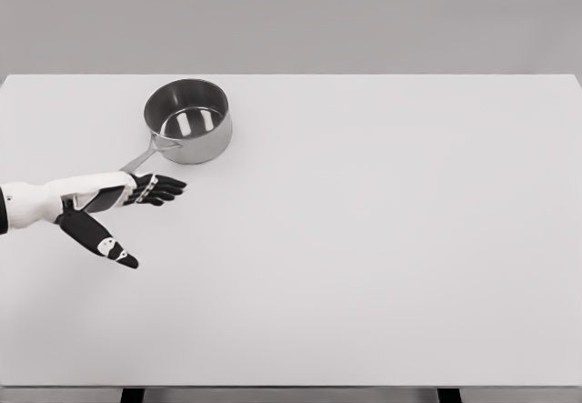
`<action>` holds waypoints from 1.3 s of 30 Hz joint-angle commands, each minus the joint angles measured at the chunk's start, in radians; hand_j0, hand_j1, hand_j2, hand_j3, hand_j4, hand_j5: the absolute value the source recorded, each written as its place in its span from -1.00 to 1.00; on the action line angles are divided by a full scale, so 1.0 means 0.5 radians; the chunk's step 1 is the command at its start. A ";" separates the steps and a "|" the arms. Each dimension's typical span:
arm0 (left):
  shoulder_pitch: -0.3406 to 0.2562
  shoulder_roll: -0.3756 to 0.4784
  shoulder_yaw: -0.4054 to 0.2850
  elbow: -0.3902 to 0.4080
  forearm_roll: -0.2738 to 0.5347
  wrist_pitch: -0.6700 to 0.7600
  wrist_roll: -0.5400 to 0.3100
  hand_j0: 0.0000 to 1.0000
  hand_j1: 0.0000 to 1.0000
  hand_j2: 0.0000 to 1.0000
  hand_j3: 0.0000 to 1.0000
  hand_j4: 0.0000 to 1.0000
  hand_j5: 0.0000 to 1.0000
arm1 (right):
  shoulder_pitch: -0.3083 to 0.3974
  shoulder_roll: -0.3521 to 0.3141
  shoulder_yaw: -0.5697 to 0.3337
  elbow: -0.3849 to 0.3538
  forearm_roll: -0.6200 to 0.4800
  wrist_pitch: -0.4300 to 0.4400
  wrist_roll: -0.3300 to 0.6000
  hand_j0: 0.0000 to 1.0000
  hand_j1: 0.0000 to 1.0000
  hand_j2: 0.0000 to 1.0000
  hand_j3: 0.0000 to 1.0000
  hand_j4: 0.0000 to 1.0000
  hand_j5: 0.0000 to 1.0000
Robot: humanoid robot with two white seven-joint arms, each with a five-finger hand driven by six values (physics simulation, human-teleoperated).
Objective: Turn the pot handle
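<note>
One hand in shot: my left hand (127, 198), fingers spread, thumb splayed low, gripping nothing. Pot (187, 119) sat on table (382, 239), far-left; handle (141, 158) pointed toward me, tip right by the hand. Looked like approach only, rotation not yet begun.

Silver pot (188, 121), white table (382, 239), black-fingered white left hand (127, 205).

The worktop (382, 239) lies bare across its whole right half and along the near edge. The only obstacle is the pot (189, 121), far left, its handle (144, 156) slanting near-left toward the left hand (136, 205). That hand, fingers spread, sits just beside the handle's end, with bare surface to its right.
</note>
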 commanded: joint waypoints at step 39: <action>-0.031 -0.002 0.065 0.319 -0.259 0.124 0.000 1.00 1.00 1.00 1.00 1.00 1.00 | 0.000 0.000 -0.002 -0.001 0.000 -0.001 0.000 1.00 1.00 1.00 1.00 1.00 1.00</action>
